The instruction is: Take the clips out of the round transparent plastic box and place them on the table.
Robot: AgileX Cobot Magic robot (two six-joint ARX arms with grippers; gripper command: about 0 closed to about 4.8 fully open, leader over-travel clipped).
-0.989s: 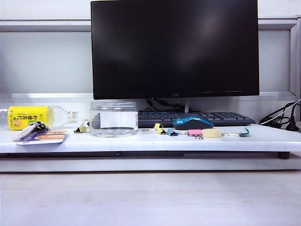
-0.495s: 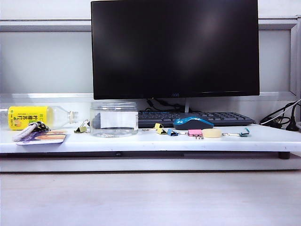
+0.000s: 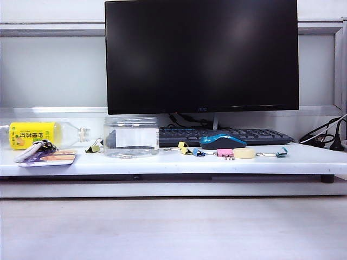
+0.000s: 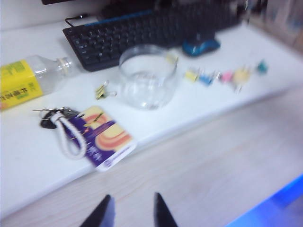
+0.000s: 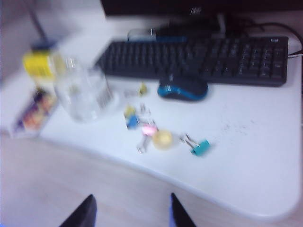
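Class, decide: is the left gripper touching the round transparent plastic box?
Apart. The left wrist view shows the left gripper over the wood-grain surface, clear table between it and the box.

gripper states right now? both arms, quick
Left gripper: open, holding nothing, above the wood-grain surface in front of the table.
Right gripper: partly open, holding nothing, also short of the table.
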